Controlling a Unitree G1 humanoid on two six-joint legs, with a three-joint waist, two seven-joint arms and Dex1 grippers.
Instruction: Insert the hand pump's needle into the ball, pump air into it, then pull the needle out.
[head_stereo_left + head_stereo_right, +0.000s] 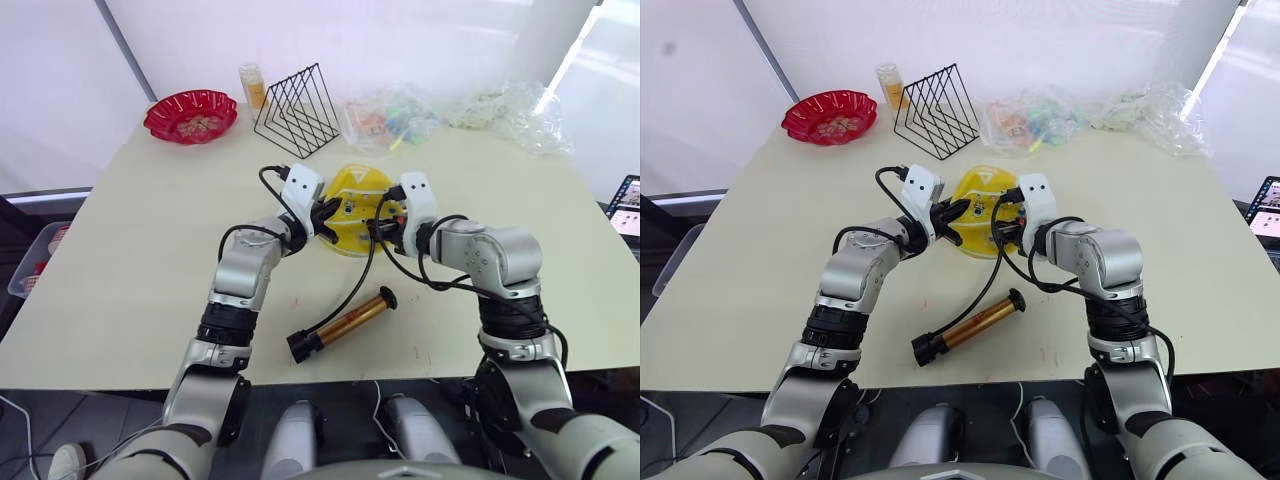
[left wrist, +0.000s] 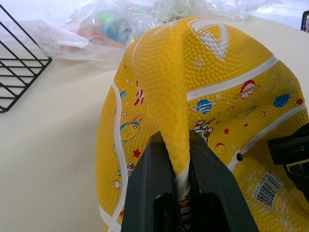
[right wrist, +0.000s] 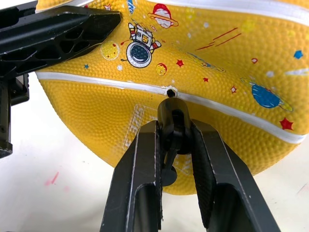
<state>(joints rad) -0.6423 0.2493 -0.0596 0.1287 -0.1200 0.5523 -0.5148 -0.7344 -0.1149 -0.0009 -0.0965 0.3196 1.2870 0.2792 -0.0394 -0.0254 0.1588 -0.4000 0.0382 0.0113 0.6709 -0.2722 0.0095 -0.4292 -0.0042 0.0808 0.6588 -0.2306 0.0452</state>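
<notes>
The yellow ball (image 1: 358, 192), slack and creased, lies at the table's middle. My left gripper (image 2: 176, 140) is shut on a raised fold of it. My right gripper (image 3: 174, 128) is shut on the needle (image 3: 173, 116), holding its black connector. The connector's tip sits right at the valve hole (image 3: 170, 92) on a white seam, and the metal pin is hidden there. In the left eye view the left gripper (image 1: 328, 215) and the right gripper (image 1: 385, 215) flank the ball. The black hose (image 1: 360, 280) runs down to the hand pump (image 1: 345, 323), which lies loose on the table in front of the ball.
At the table's far side stand a red bowl (image 1: 190, 115), an orange bottle (image 1: 253, 85) and a black wire rack (image 1: 298, 112). Clear plastic bags (image 1: 390, 115) lie behind the ball. A screen (image 1: 625, 205) sits off the right edge.
</notes>
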